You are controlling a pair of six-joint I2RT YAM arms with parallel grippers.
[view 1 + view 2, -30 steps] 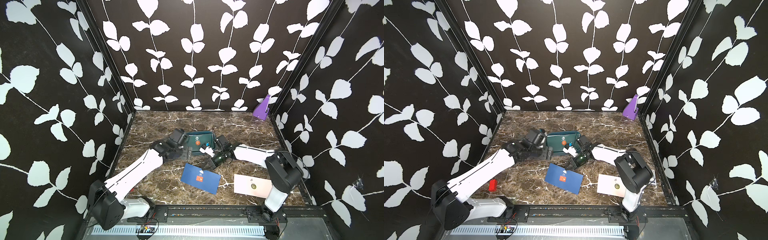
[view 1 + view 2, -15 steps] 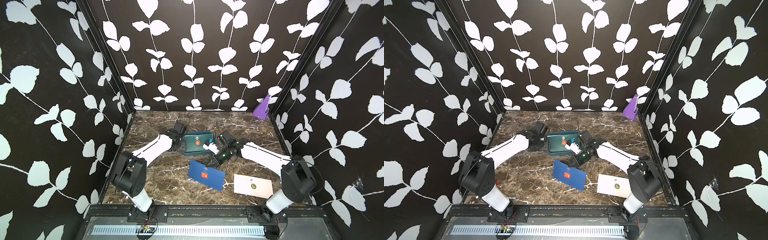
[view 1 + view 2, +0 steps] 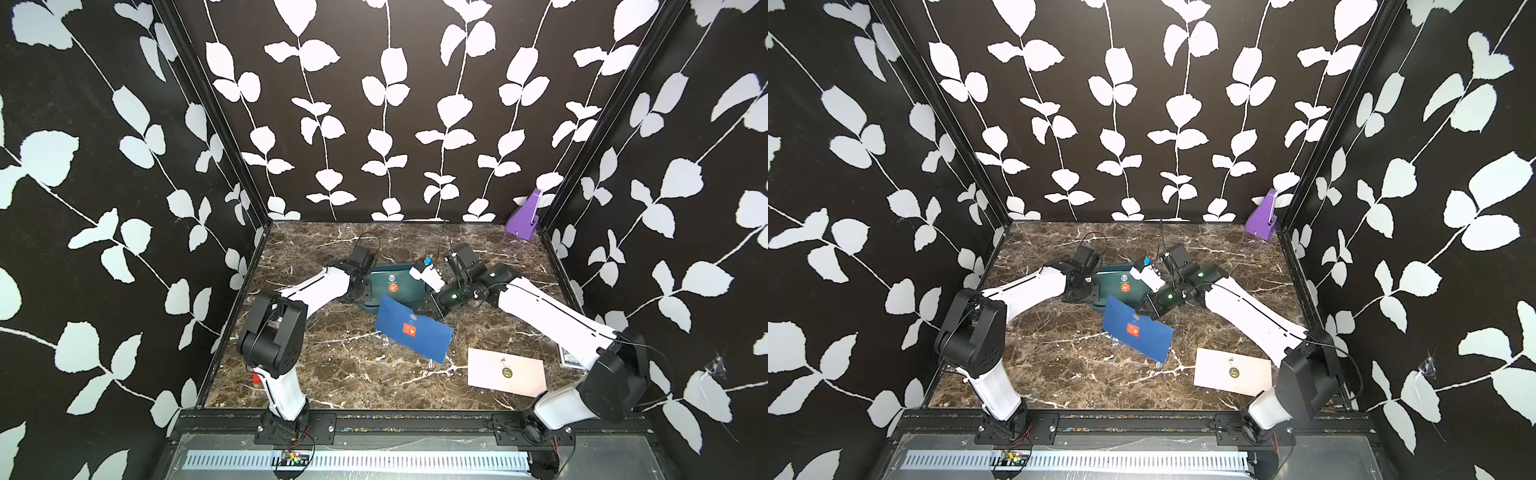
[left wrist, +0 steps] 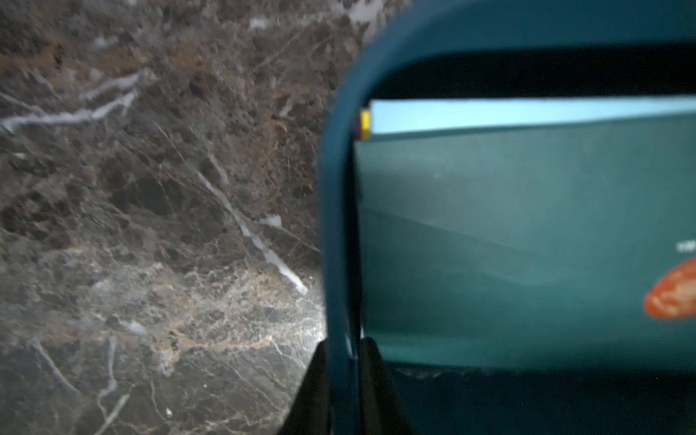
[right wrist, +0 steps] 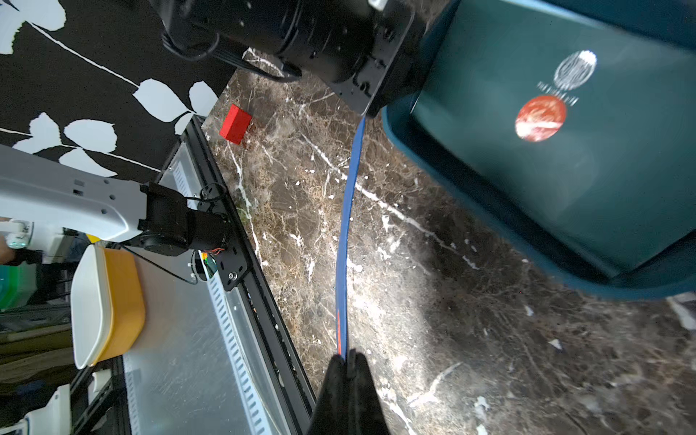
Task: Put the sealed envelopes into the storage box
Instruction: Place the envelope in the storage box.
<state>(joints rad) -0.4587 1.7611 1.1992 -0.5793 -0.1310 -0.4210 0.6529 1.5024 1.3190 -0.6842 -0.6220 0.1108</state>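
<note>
The teal storage box (image 3: 388, 269) (image 3: 1100, 307) sits mid-table. A dark green envelope (image 4: 527, 244) (image 5: 565, 150) with an orange seal lies on top inside it, over a light blue one (image 4: 527, 113) and a yellow sliver (image 4: 364, 122). My left gripper (image 4: 342, 357) (image 3: 365, 291) is shut on the box's left rim (image 4: 335, 226), one finger on each side. My right gripper (image 5: 348, 357) (image 3: 419, 309) is shut on the navy envelope (image 3: 411, 332) (image 3: 1138, 332) (image 5: 346, 226), held tilted at the box's near edge. A pale pink envelope (image 3: 505, 372) (image 3: 1231, 371) lies flat at the front right.
A purple angular object (image 3: 523, 218) stands in the back right corner. A small red block (image 5: 235, 123) lies by the left wall near the front. The black front rail (image 3: 415, 415) borders the marble table. Patterned walls close in three sides.
The left gripper has closed onto the box's rim and its arm has swung round. The right gripper has carried the navy envelope a little toward the box.
</note>
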